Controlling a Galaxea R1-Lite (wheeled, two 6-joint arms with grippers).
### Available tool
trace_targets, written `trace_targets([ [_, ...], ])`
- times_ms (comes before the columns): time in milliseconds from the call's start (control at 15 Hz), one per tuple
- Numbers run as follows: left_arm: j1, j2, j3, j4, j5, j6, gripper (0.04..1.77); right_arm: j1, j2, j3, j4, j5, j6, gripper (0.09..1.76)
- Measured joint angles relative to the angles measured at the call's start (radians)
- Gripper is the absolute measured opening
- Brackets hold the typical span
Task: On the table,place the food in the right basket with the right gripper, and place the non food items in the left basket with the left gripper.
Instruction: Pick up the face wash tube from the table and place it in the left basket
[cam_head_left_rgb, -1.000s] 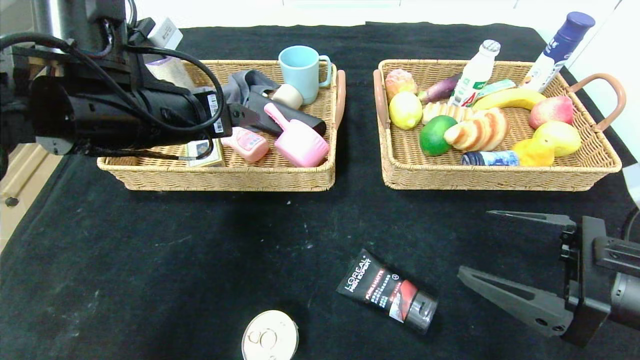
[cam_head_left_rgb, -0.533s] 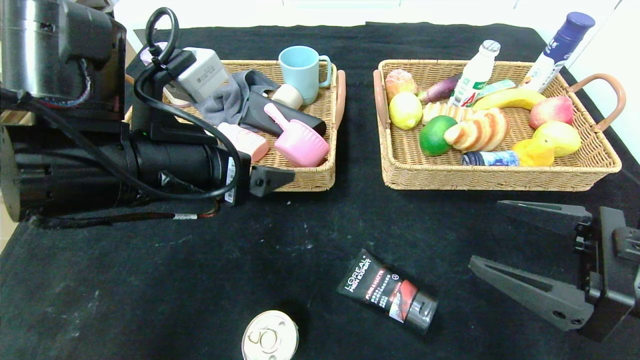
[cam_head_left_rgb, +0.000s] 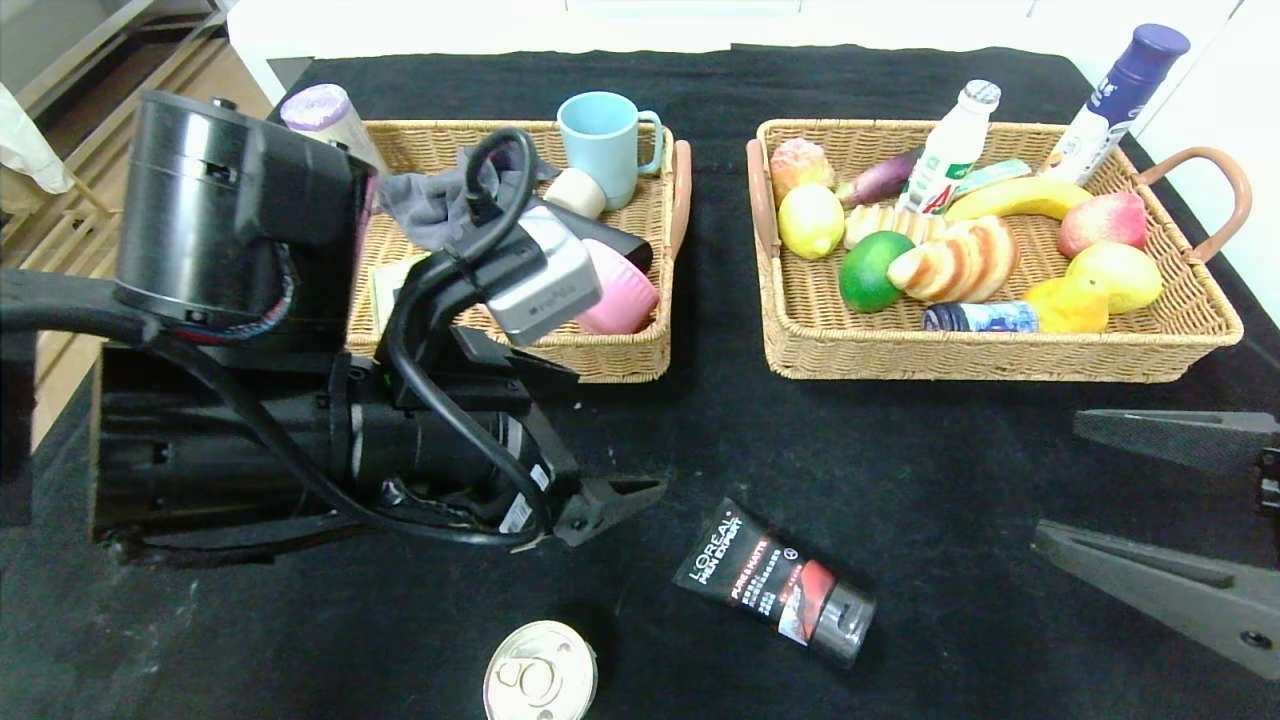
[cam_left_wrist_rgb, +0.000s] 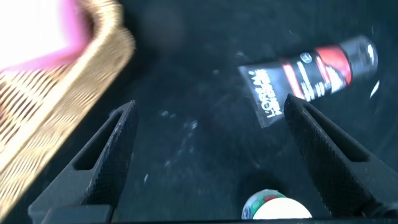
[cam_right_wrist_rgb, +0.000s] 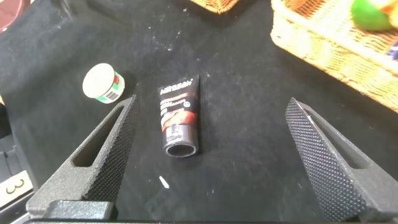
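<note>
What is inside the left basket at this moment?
In the left basket I see a blue mug, a grey cloth, a pink item and a cream round piece. The left arm covers part of the rest, its pincer outside.

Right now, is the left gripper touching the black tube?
Apart. In the head view, bare black cloth shows between the left gripper and the tube; the left wrist view shows its open fingers empty.

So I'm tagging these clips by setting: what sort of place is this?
Probably a lab or test bench staged for sorting: a black cloth-covered table, two wicker baskets filled with toy-like food and household items, and pale wooden flooring beside it.
</note>
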Motion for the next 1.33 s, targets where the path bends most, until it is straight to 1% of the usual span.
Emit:
trace_targets([
  [133,-0.028,0.035,0.002,-0.003,0.007,0.063,1.7,-0.007,-0.035,-0.029,0.058,0.0,0.0,1.71],
  [333,-0.079,0.072,0.009,-0.003,0.013,0.109,1.7,-0.03,-0.083,-0.085,0.184,0.0,-0.002,1.71],
  [533,-0.099,0.104,0.006,-0.009,0.024,0.136,1.7,-0.079,-0.105,-0.163,0.346,-0.002,-0.017,1.71],
  [733,-0.113,0.134,0.007,-0.009,0.078,0.187,1.71,-0.135,-0.112,-0.231,0.445,-0.003,-0.034,1.71],
  [867,-0.15,0.15,0.013,-0.009,0.117,0.201,1.71,-0.166,-0.112,-0.266,0.495,-0.007,-0.036,1.71],
  [933,-0.179,0.157,0.02,-0.009,0.163,0.207,1.71,-0.183,-0.112,-0.284,0.536,-0.013,-0.043,1.71],
  [1000,-0.199,0.168,0.023,-0.013,0.185,0.211,1.71,-0.198,-0.111,-0.306,0.593,-0.018,-0.055,1.71],
  [1067,-0.208,0.182,0.022,-0.027,0.191,0.215,1.71,-0.207,-0.111,-0.323,0.617,-0.019,-0.064,1.71],
  [1200,-0.219,0.209,0.018,-0.065,0.192,0.227,1.71,-0.217,-0.111,-0.339,0.62,-0.019,-0.067,1.71],
  [1333,-0.221,0.224,0.018,-0.084,0.181,0.229,1.71,-0.223,-0.116,-0.345,0.622,-0.019,-0.067,1.71],
])
